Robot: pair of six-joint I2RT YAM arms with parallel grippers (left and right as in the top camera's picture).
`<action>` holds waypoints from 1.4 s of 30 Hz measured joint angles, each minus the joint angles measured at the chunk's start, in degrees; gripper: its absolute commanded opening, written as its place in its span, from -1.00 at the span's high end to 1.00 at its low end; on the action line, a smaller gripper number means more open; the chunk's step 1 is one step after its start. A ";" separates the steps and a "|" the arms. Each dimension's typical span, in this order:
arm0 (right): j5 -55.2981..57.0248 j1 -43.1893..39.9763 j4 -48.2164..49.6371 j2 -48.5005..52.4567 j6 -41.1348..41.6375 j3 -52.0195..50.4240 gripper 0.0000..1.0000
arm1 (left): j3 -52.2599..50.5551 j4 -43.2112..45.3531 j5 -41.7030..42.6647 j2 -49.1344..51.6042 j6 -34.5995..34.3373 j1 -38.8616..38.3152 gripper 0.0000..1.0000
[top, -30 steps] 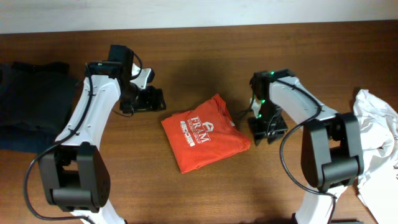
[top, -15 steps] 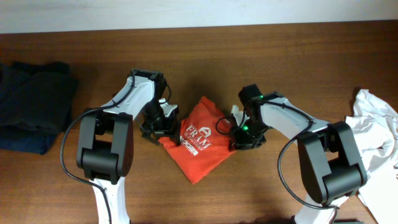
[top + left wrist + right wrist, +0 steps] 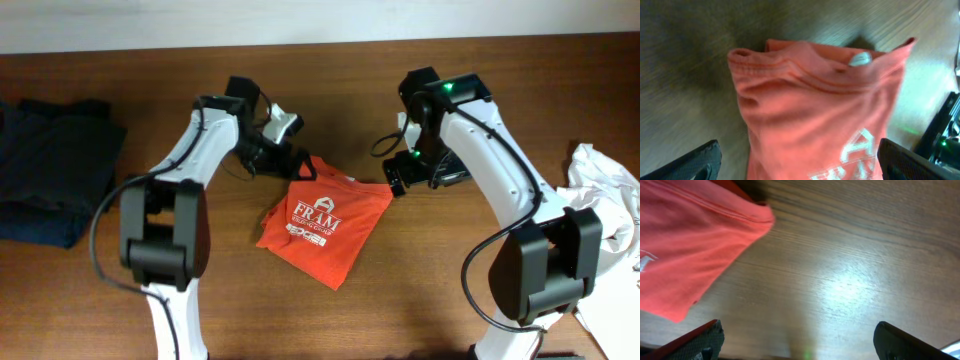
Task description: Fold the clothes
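Currently orange shirt (image 3: 322, 222) lies mid-table (image 3: 330, 80) as a compact folded packet, logo up. Left gripper (image 3: 290, 165) sits at its far left corner, fingers spread and holding nothing. Right gripper (image 3: 410, 180) is just off the far right corner, likewise spread and empty. Judgement: this item looks finished. Dark clothes (image 3: 50, 170) at the left look stacked. White garment (image 3: 600, 200) at the right edge is crumpled and probably remains to be folded.

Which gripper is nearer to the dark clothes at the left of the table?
Left. The left gripper is at the shirt's upper left corner, on the dark clothes' side. The right gripper is past the shirt, by its right corner.
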 measured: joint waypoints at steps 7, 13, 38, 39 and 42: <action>0.24 -6.32 -2.99 0.00 -0.39 0.02 -0.97 | 0.26 1.40 8.37 7.85 1.88 -2.25 0.88; 1.84 -9.29 -4.33 -0.07 -0.44 0.02 -0.97 | 6.34 -1.66 -3.56 7.89 -0.15 0.28 1.00; 2.80 -19.30 -7.08 -11.87 -0.42 0.26 -0.97 | 13.44 13.38 -49.44 -14.73 -1.44 40.72 -0.98; 2.82 -19.30 -7.06 -11.87 -0.44 0.26 -0.98 | 13.44 13.86 -49.42 -13.77 -1.53 42.69 -0.98; 2.80 -19.30 -7.21 -11.87 -0.39 0.26 -0.97 | 13.55 14.08 -49.57 -13.46 -2.89 47.71 -0.98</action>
